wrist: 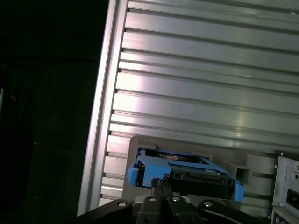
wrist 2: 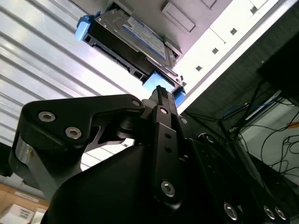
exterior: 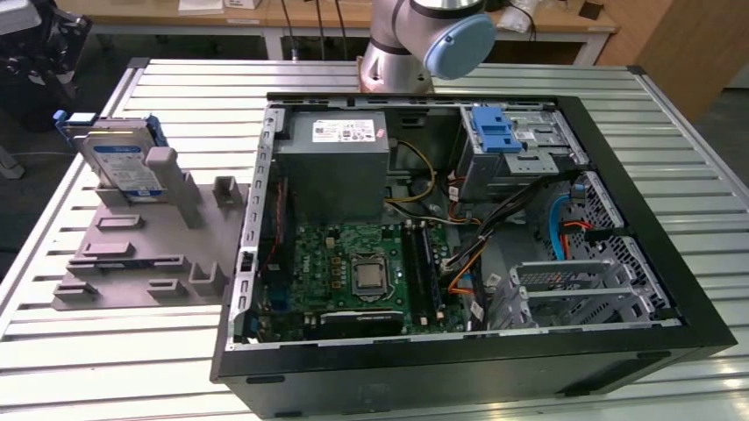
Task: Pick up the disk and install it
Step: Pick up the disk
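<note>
Find the disk propped on edge in a grey stand, tilted back a little, label face out. Sits on the slatted metal table at the exterior view's left of the open computer case, near it but not touching. Not yet lifted, so nothing of the installing done. In the first wrist view, see the gripper closed, tips pressed together with nothing between them, hanging clear of the disk and aimed roughly at one blue-framed end; no contact visible. Same reading from the second wrist view, with the disk beyond the tips and a gap between. As for handling: probably dense and fairly heavy for its size, fully stiff, no give under a squeeze. Bare metal faces likely slick, so some risk of slipping under a light pinch. Blue plastic frame along the edges likely softer and grippier, yet able to flex or pop off if pulled alone. Probably sensitive to knocks and drops, and the connector end best left untouched. Best hold, at a guess: across the two flat faces at the free upper end, or across the long framed sides, square and centred to avoid twisting in the stand.
</note>
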